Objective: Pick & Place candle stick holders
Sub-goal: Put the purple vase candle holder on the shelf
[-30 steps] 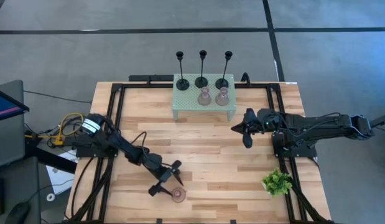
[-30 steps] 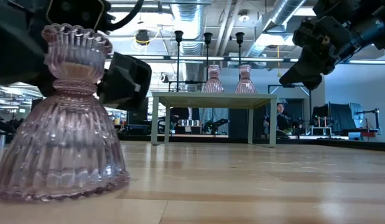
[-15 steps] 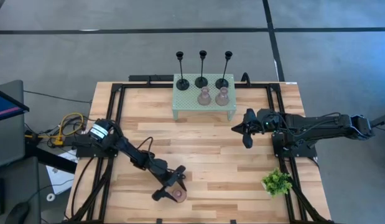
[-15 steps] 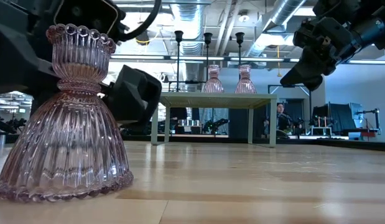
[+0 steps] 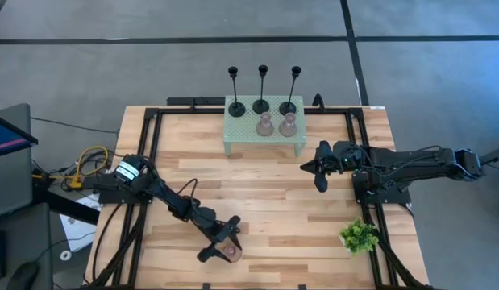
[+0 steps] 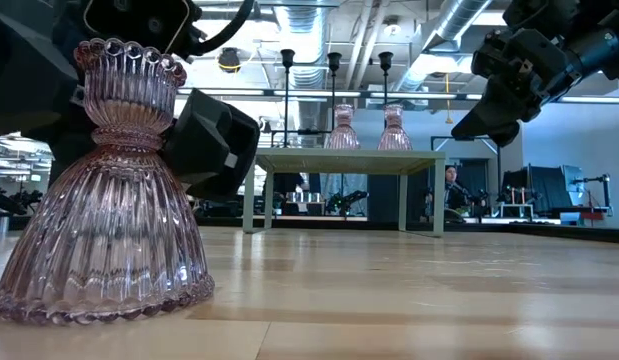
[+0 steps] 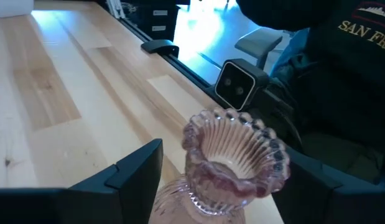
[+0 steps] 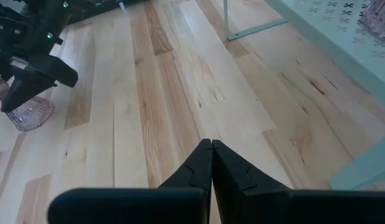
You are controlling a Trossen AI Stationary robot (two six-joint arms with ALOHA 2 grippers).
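Observation:
A pink ribbed glass holder (image 5: 230,253) stands on its wide base near the table's near edge; it fills the low view's left (image 6: 109,220). My left gripper (image 5: 220,239) is open, with one finger (image 7: 133,171) on each side of the holder's upper part (image 7: 232,155) and a gap showing at both. Three black stem holders (image 5: 261,90) and two more pink glass ones (image 5: 276,125) stand on the mint-green mesh shelf (image 5: 241,133). My right gripper (image 5: 320,171) is shut and empty, above the table to the right of the shelf.
A small green plant (image 5: 359,236) sits at the near right. A small camera block (image 7: 239,84) sits at the table's near edge just past the pink holder, with a person in dark clothing (image 7: 354,74) behind it. Bare wood lies between the shelf and the near holder.
My left gripper has moved toward the table's near edge and a little right, coming down around the pink holder with its fingers still apart. The right arm has kept still.

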